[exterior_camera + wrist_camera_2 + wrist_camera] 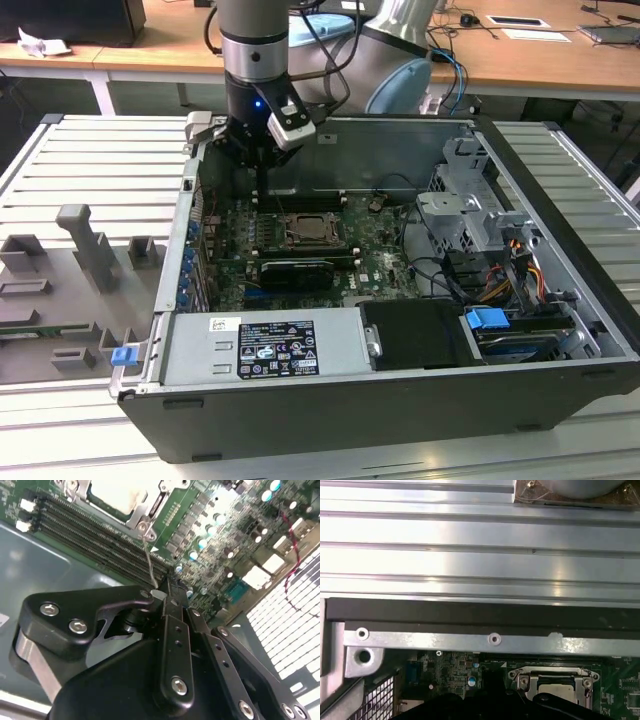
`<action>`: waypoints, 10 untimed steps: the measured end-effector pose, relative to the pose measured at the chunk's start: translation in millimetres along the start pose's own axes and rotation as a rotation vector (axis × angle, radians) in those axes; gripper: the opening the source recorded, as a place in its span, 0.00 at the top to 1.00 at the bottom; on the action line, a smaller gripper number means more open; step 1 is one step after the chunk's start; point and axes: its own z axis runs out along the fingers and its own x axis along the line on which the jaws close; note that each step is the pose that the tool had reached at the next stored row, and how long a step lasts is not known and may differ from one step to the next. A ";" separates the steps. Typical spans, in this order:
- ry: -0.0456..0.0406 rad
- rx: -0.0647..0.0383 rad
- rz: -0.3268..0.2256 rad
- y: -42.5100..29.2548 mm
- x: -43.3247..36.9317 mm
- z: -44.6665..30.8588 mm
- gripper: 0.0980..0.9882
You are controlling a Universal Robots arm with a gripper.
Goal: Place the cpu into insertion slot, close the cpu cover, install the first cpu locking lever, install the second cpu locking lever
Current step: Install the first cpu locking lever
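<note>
The cpu [116, 492] shows its pale silver top inside the insertion slot [311, 232] on the green board. The cpu cover [146, 516] lies flat around it as a silver frame; the first wrist view shows the same cover [552, 672] and the cpu [559, 692]. A thin wire locking lever [149, 555] rises from the socket's corner to the tip of my gripper [167, 587]. The black fingers are shut together, and the lever's end touches them; I cannot tell whether it is pinched. In the exterior view my gripper [262, 192] hangs over the board's back, toward that view's left of the socket.
Long black memory slots [90, 535] run beside the socket. A black card [295, 270] lies in front of it, with the power supply [265, 345] nearer still. A drive cage and cables [470, 215] stand at the exterior view's right. The case wall [470, 612] is close behind.
</note>
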 end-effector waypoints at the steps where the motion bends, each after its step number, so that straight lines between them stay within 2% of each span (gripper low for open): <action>1: 0.0000 0.001 0.000 0.9 0.0 0.0 0.99; 5: 0.0001 0.005 0.000 1.7 -0.4 0.1 0.99; 10: 0.0001 0.006 0.000 1.6 -6.8 0.3 0.99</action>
